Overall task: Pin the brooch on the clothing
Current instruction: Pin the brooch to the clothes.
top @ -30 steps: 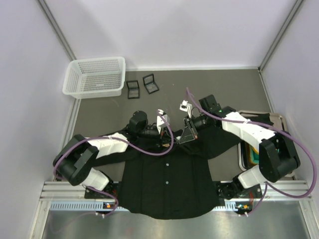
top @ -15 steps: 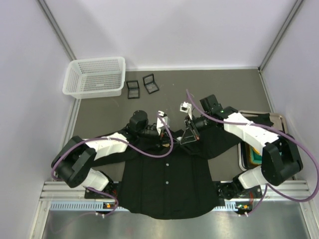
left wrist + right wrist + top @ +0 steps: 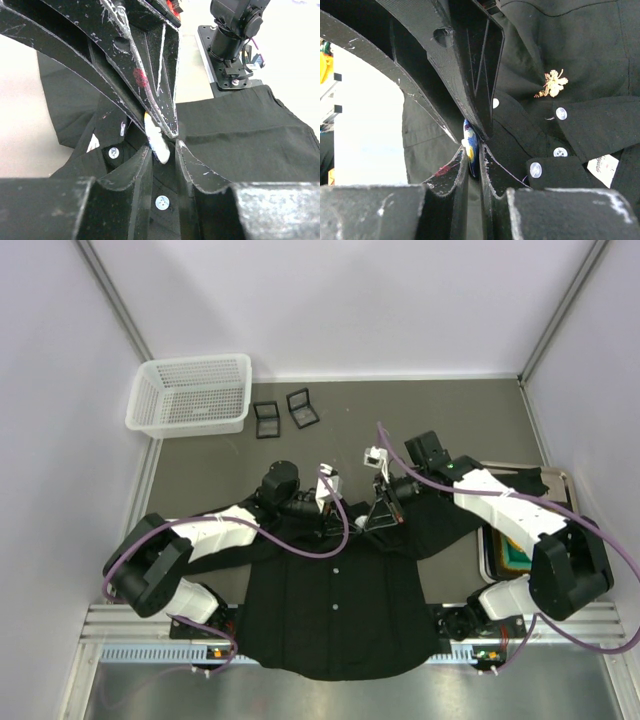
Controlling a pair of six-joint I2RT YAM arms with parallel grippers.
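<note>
A white mesh basket and two small black cases stand at upper left, well apart from the arms. The right arm covers most of a tray at the right edge. The black shirt lies at lower centre, with both arms over its collar end.

The right gripper pinches a thin blue-and-white piece, seen edge-on and not identifiable. A gold flower brooch sits on the shirt at upper right, apart from those fingers.

The left gripper has its fingers narrowly apart around a white sliver. Whether they grip it cannot be told.
</note>
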